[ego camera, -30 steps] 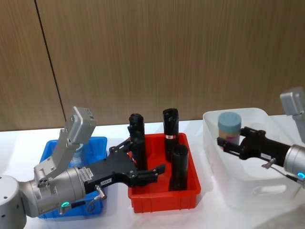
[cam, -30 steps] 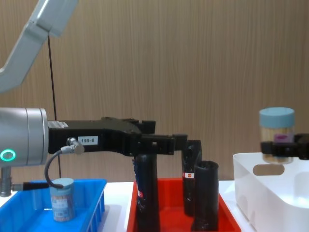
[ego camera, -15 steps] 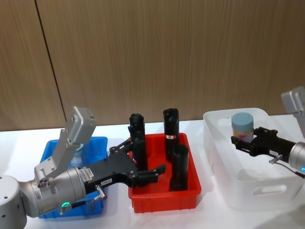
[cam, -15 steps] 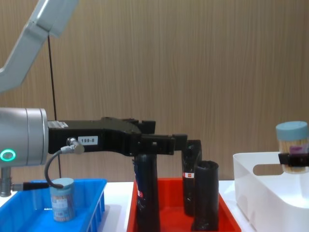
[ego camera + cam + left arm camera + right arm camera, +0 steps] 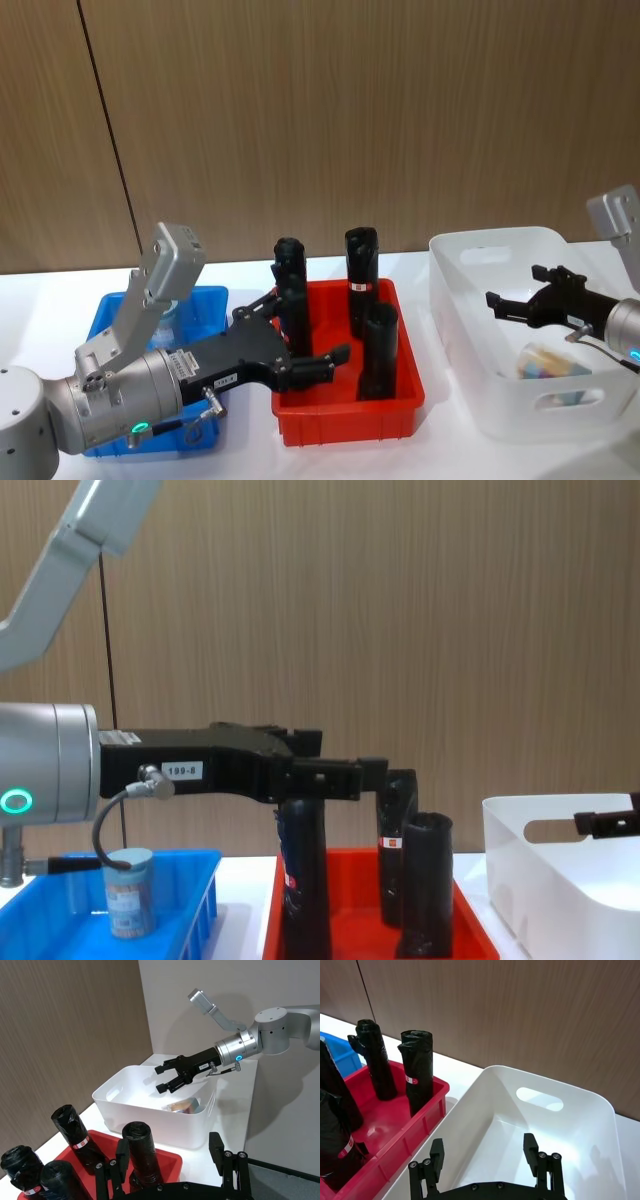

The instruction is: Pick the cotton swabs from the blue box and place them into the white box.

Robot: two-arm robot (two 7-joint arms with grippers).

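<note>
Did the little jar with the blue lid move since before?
Yes. The cotton swab jar dropped from above the rim of the white box to its floor, below the open right gripper.

Brown wood-grain wall panels (image 5: 350,120) run across the top, with one dark seam down the upper left. Below them the tabletop (image 5: 250,275) is white. Lower left, the blue box (image 5: 208,305) is bright blue, and in the chest view its cotton swab jar (image 5: 128,892) shows a pale blue lid and a blue-pink label. In the centre the red tray (image 5: 345,415) holds black cylinders (image 5: 360,262) with red-and-white label bands. On the right, in the white box (image 5: 470,390), a second jar (image 5: 545,362) shows pale blue, pink and tan. The left gripper (image 5: 300,335) and right gripper (image 5: 515,287) are both black, on silver-grey arms; the light ring (image 5: 135,431) glows green.
</note>
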